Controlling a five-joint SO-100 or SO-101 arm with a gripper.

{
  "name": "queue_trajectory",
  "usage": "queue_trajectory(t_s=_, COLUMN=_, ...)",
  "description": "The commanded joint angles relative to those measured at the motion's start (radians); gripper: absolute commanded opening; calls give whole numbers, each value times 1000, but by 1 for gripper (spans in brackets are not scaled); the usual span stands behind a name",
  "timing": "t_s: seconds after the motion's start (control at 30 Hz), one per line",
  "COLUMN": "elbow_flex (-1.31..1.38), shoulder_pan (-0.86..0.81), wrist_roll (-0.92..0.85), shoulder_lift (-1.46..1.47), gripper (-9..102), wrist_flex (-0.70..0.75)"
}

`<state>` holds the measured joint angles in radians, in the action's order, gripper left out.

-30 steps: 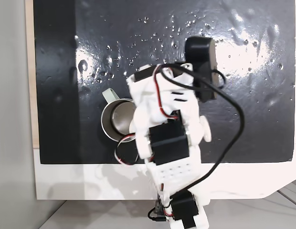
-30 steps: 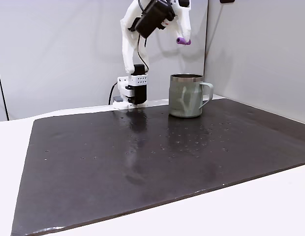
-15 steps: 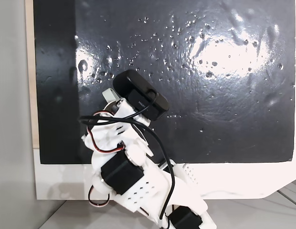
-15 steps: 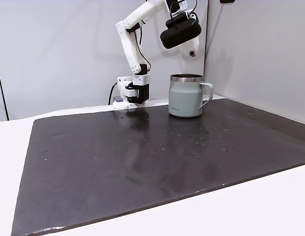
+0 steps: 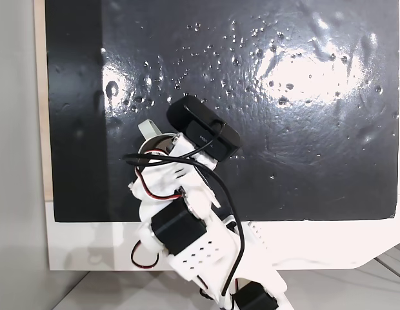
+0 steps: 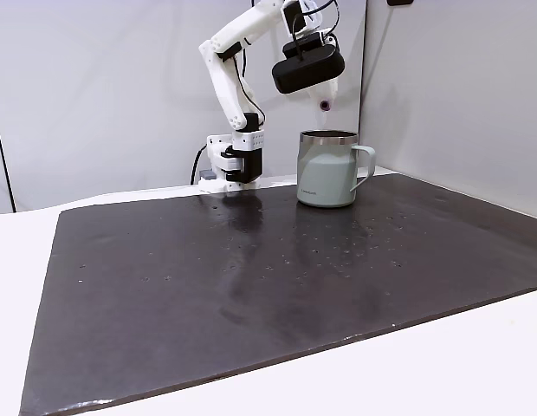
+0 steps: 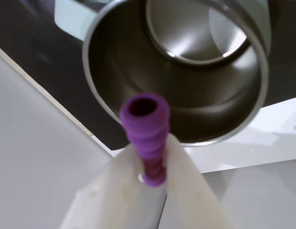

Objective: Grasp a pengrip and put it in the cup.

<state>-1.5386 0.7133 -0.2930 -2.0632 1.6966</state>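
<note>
Reaching up and over from its far base, the arm hangs the gripper (image 7: pixel 150 157) above the cup (image 6: pixel 327 170). Its jaws pinch the pengrip (image 7: pixel 145 131), open end toward the cup's mouth.

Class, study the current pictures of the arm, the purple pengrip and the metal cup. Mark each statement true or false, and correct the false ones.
1. The gripper holds the pengrip. True.
2. The pengrip lies inside the cup. False: it is held above the cup's opening.
3. The cup stands upright on the dark mat. True.
4. The cup lies on its side. False: it stands upright, its opening facing up.
</note>
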Motion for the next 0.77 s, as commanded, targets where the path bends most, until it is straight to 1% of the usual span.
queue_trajectory(t_s=0.0, elbow_flex=12, shoulder_pan=-6, wrist_roll=-8, shoulder_lift=-6, gripper=22, wrist_flex=2)
queue_trajectory(t_s=0.03, elbow_flex=14, shoulder_pan=-6, wrist_roll=-8, shoulder_lift=-3, gripper=29, wrist_flex=2)
queue_trajectory(t_s=0.07, elbow_flex=14, shoulder_pan=-6, wrist_roll=-9, shoulder_lift=-3, gripper=34, wrist_flex=2)
queue_trajectory(t_s=0.1, elbow_flex=17, shoulder_pan=-6, wrist_roll=-9, shoulder_lift=-2, gripper=36, wrist_flex=2)
queue_trajectory(t_s=0.23, elbow_flex=26, shoulder_pan=-6, wrist_roll=-8, shoulder_lift=-2, gripper=38, wrist_flex=2)
queue_trajectory(t_s=0.73, elbow_flex=40, shoulder_pan=-6, wrist_roll=-9, shoulder_lift=11, gripper=37, wrist_flex=2)
